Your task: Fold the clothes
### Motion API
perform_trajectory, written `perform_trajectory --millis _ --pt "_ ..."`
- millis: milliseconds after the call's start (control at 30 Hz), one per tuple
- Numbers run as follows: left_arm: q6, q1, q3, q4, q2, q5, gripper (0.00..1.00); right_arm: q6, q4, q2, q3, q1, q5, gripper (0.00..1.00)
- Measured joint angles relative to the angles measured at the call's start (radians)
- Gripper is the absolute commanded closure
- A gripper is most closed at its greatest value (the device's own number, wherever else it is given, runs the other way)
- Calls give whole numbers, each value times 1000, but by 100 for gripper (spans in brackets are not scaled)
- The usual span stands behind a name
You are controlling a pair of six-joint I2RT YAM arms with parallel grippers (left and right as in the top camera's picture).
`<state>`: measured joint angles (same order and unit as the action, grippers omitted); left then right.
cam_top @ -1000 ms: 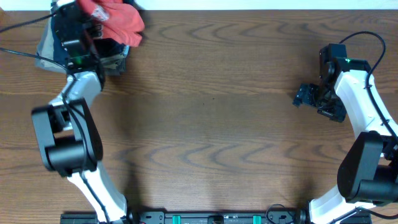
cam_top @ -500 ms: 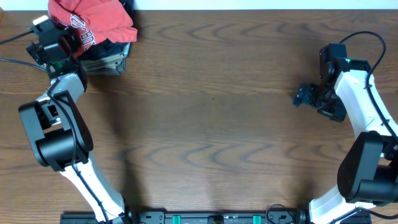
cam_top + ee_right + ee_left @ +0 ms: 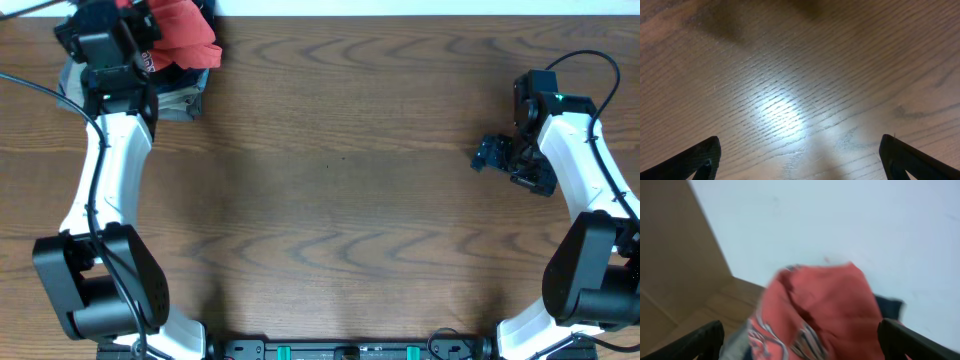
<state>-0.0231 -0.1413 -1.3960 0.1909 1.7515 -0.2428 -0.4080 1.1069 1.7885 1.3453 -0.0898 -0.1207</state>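
Since the T-shirt (image 3: 185, 40) lies rumpled atop the stack (image 3: 178, 98), with the left gripper (image 3: 801, 342) wide and empty just beside it and the right gripper (image 3: 800, 160) wide, empty, well apart from the stack, the left should lift straight clear without snagging cloth.
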Motion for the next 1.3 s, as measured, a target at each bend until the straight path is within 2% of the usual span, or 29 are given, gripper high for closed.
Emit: perform_trajectory --millis 200,267,400,500,567,700,833,1033,1300 --pt "1 22 -1 -270 16 131 2 0 0 0 0 0 0 1" --pt "24 24 -1 -278 29 170 2 0 0 0 0 0 0 1" --pt "148 25 -1 -223 35 209 2 0 0 0 0 0 0 1" --pt "306 21 -1 -164 35 221 2 0 0 0 0 0 0 1" --pt "469 15 -1 -145 41 224 8 0 0 0 0 0 0 1" --pt "764 -2 -1 -127 83 238 9 0 0 0 0 0 0 1" --pt "931 -15 -1 -68 156 258 9 0 0 0 0 0 0 1" --pt "1019 -19 -1 18 195 271 11 0 0 0 0 0 0 1" --pt "1047 -19 -1 46 198 275 28 0 0 0 0 0 0 1"
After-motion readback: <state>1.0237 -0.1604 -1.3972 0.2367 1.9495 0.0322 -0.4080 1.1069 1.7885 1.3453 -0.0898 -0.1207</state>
